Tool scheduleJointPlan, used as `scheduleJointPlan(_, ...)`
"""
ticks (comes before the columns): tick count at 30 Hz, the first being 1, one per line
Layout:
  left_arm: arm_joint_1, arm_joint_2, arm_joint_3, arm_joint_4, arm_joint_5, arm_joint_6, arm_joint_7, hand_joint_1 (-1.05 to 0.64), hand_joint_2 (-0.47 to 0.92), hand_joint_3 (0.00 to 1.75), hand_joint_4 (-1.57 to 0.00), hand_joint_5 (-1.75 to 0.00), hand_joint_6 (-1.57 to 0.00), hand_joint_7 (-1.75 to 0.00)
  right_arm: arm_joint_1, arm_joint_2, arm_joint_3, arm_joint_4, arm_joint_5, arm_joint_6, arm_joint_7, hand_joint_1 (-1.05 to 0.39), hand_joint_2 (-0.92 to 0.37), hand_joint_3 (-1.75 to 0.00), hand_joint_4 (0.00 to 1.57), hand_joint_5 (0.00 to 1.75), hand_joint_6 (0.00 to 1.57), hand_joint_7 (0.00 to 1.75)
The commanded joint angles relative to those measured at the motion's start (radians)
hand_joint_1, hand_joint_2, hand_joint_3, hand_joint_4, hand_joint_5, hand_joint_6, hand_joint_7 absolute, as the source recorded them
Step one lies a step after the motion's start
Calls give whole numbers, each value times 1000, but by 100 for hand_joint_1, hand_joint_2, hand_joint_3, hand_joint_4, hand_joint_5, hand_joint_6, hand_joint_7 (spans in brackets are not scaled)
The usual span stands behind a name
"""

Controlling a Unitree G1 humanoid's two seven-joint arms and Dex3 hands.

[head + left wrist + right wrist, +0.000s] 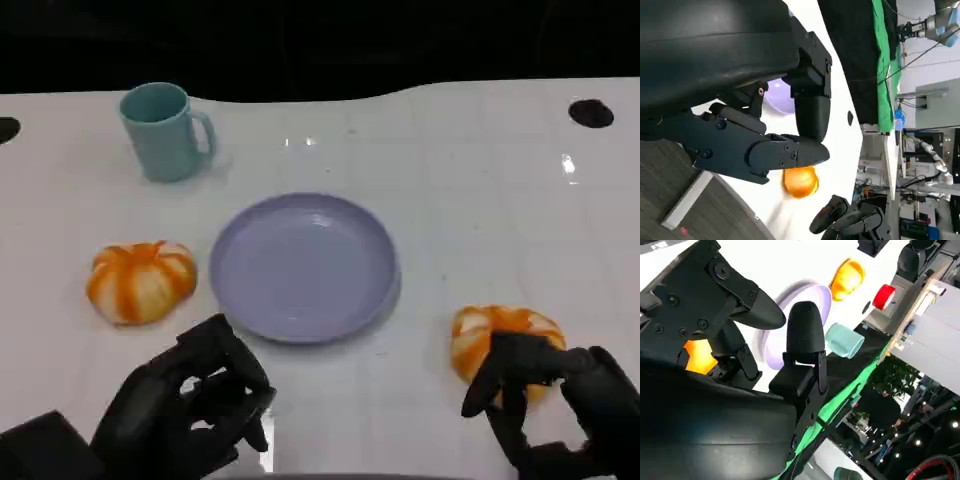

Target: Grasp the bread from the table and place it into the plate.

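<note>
While the right hand [545, 400] hovers empty over the bread [490, 335], nearly shut, it should open, lower and tighten, then carry toward ten o'clock onto the plate [240, 290].

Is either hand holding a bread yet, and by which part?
Nothing is lifted. The right hand reaches its fingers over the near bread; it does not grip it. The left hand holds nothing.

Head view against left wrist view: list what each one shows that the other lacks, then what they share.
Head view alone: the teal mug and the bread left of the plate. Left wrist view alone: a room beyond the table, with a green cloth and lab gear. Shared: the purple plate, the bread by the right hand, the white table, the left hand and the right hand.
</note>
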State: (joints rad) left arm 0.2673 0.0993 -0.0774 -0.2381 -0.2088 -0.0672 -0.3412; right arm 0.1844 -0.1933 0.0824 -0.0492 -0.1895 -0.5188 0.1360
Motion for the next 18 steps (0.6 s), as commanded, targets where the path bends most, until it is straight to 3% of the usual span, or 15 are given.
scheduleJointPlan(1, 0, 14, 10, -6, -3, 2, -2, -49, 92, 41, -70, -175, -47, -171, -4, -7, -5, 2, 12, -4, -3, -13, -25, -148, 91, 175, 81, 139)
scheduleJointPlan(18, -4, 11, 8, -1, 1, -3, 0, -48, 92, 43, -70, -175, -47, -171, -3, -6, -3, -1, 9, 3, -2, -13, -26, -148, 90, 175, 81, 139)
